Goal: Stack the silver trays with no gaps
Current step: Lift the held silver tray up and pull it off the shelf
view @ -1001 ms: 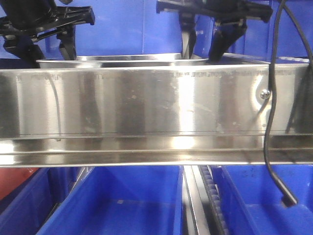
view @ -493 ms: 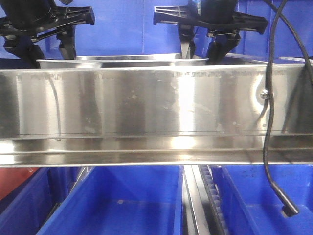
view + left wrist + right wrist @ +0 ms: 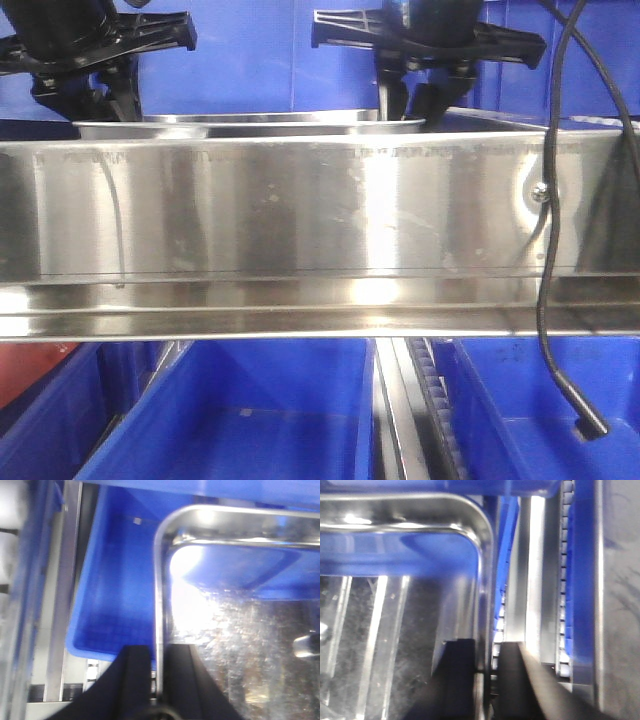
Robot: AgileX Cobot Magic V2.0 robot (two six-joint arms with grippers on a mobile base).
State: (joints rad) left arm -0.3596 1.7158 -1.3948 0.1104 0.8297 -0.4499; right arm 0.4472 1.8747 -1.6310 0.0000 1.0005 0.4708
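Note:
The silver trays [image 3: 250,122] lie behind the steel rail, with only their rims showing in the front view. A second rim line runs just inside the outer one, as if one tray sits in another. My left gripper [image 3: 100,105] stands over the left end. In the left wrist view my left gripper [image 3: 159,680] has one finger on each side of the tray's left rim [image 3: 158,580], shut on it. My right gripper [image 3: 415,100] is at the right end. In the right wrist view my right gripper [image 3: 485,675] pinches the tray's right rim [image 3: 487,570].
A long shiny steel rail [image 3: 300,210] with a screw crosses the whole front view. Blue bins [image 3: 260,420] sit below it, and another blue bin [image 3: 115,590] lies under the tray's left end. A black cable [image 3: 545,300] hangs at the right. A roller track [image 3: 535,580] runs beside the tray.
The fingers of both grippers have drawn together onto the tray's ends, the right pair from wide apart. The trays have stayed in place.

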